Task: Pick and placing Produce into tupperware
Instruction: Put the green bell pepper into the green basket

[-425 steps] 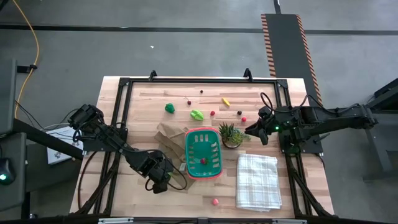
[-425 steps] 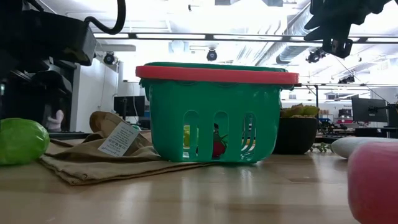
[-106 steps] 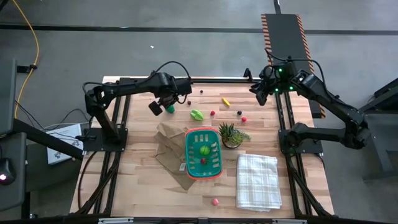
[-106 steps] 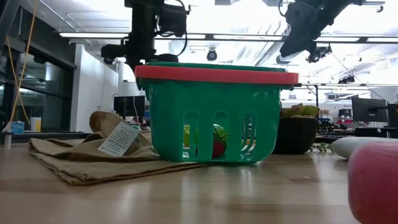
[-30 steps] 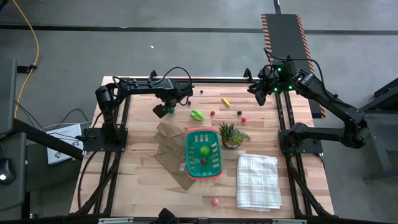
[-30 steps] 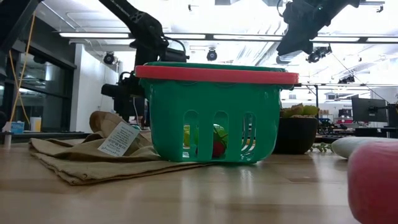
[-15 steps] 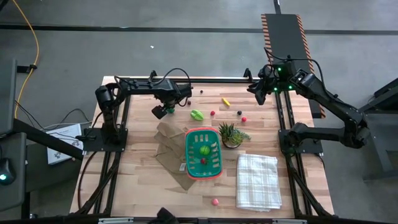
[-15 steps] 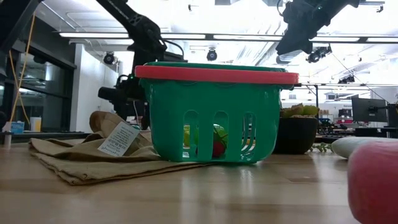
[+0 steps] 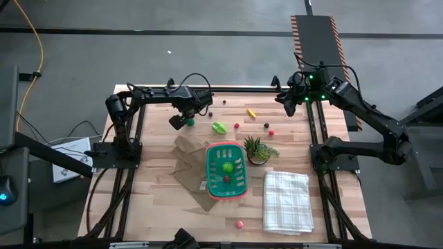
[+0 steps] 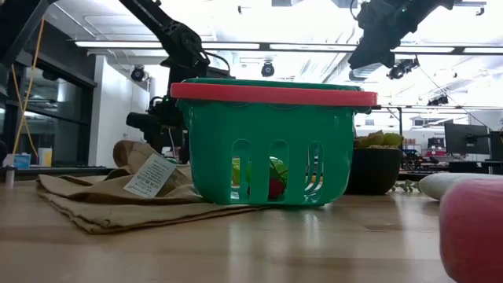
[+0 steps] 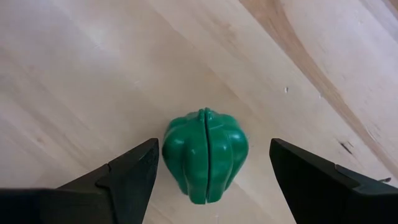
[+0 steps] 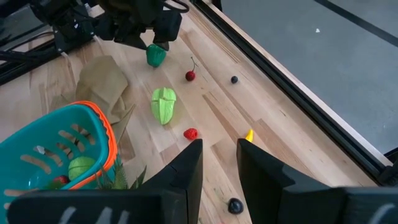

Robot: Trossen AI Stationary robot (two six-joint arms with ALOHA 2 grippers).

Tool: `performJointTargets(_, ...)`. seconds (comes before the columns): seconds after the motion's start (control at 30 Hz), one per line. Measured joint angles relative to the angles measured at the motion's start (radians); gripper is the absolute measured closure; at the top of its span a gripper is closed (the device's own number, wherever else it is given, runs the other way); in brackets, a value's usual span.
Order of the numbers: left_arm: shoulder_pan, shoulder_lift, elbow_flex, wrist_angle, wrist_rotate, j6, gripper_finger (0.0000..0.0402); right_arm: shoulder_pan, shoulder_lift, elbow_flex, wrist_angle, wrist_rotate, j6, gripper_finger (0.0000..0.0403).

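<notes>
The left claw (image 9: 178,123) is low over the wooden surface (image 9: 159,207) at about 10 o'clock from the tupperware (image 9: 225,171), spread wide with a dark green bell pepper (image 11: 206,154) between its two fingers (image 11: 134,171), a gap showing on each side. In the left wrist view the pepper lies on the boards with its seam running lengthwise along the claw's line of sight, its narrower end toward the camera.

The tupperware sits mid-surface, long axis running 12 to 6 o'clock, partly on a brown cloth. Inside it lie a light green round piece (image 9: 226,167) and a red piece (image 9: 225,180).

At 12 o'clock from it a pale green leafy piece (image 9: 219,127) lies, long axis tilted roughly 10 to 4. A yellow piece (image 9: 251,113) sits at 1 o'clock, pointing about 10 to 4.

The right claw (image 9: 286,101) hangs above the far right corner of the surface, its fingers narrowly parted and holding nothing.
</notes>
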Motion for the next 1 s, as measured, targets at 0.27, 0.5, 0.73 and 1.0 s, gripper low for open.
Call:
performJointTargets(0.27, 0.001, 0.000, 0.000, -0.001, 0.015, -0.001, 0.0108, 0.000, 0.000, 0.000, 0.004, 0.000, 0.000, 0.0313)
performJointTargets(0.5, 0.000, 0.017, 0.002, 0.011, 0.044, -0.019, 0.0108, 0.000, 0.000, 0.000, 0.005, 0.000, 0.000, 0.0313)
performJointTargets(0.73, 0.001, 0.019, 0.001, 0.014, 0.041, -0.018, 0.0108, 0.000, 0.000, 0.000, 0.005, 0.000, 0.000, 0.0313)
performJointTargets(1.0, 0.000, 0.036, 0.002, 0.017, 0.048, -0.008, 0.0108, 0.000, 0.000, 0.000, 0.004, 0.000, 0.000, 0.0313)
